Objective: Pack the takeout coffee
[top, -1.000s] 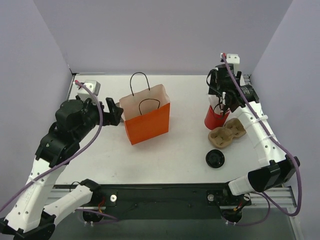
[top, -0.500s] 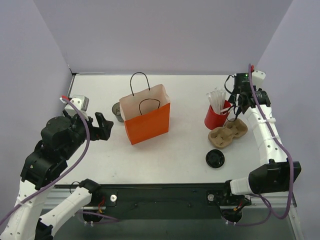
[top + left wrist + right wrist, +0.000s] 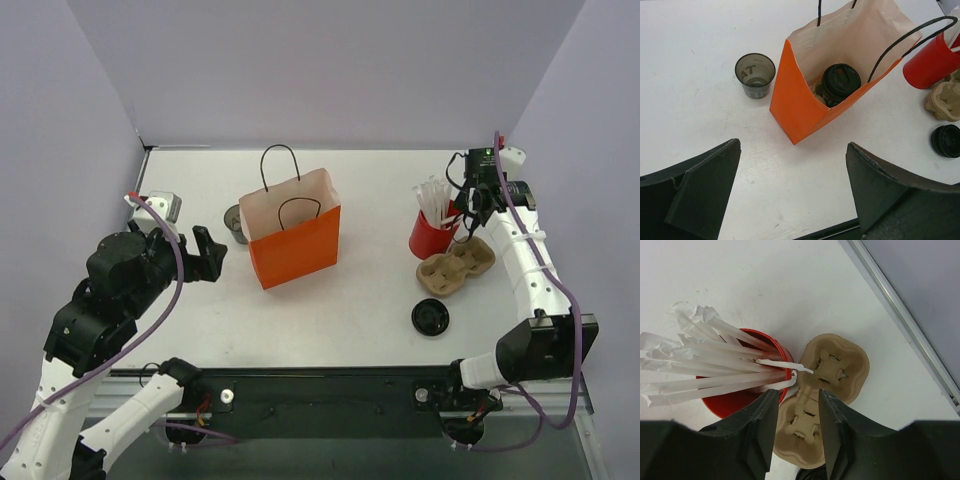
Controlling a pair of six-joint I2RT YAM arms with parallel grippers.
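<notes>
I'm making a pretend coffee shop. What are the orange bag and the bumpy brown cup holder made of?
The orange bag looks like matte paper: thin creased walls, pale inside. The brown cup holder is probably molded paper pulp: dull, tan, with pressed rounded pockets.

Orange bag (image 3: 810, 115), black-lidded coffee (image 3: 840, 82), red cup (image 3: 930, 62), tan carrier (image 3: 837, 367), white table (image 3: 700, 45)
</notes>
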